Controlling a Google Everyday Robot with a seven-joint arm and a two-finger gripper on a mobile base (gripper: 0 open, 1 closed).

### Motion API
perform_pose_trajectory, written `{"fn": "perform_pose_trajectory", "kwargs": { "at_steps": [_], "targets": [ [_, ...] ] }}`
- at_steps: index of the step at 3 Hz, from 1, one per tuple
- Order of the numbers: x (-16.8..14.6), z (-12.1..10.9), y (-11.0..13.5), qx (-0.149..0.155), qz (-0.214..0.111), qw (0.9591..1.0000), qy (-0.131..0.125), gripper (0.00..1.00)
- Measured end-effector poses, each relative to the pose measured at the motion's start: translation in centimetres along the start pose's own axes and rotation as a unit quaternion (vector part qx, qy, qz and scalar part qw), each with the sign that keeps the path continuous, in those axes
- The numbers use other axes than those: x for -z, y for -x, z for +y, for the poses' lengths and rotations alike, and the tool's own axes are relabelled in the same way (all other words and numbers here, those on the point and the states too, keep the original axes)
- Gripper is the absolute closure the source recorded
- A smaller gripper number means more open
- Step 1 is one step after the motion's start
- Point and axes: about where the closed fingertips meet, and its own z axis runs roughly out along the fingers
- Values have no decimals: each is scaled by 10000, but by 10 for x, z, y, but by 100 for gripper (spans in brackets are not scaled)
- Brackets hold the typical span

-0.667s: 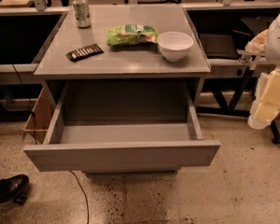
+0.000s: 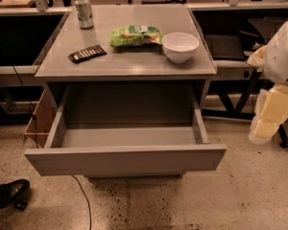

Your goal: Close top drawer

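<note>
Under the counter [image 2: 134, 65], the top drawer [image 2: 125, 160] sticks out toward us, long side left to right, same as before. The gripper [image 2: 263, 131] hangs right of it; it is open.

The top drawer [image 2: 125, 159] stands pulled out under the counter [image 2: 134, 63], which bears a can [image 2: 83, 12], a dark snack bar, a green bag [image 2: 136, 35] and a white bowl [image 2: 180, 46]. The claw [image 2: 265, 127] hangs at 3 o'clock, apart from the drawer.
</note>
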Motion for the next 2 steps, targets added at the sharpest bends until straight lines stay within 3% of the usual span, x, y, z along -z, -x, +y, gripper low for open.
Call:
{"fn": "perform_pose_trajectory", "kwargs": {
  "at_steps": [2],
  "targets": [
    [-89, 33, -12, -7, 219, 9997, 129, 41]
  ]
}}
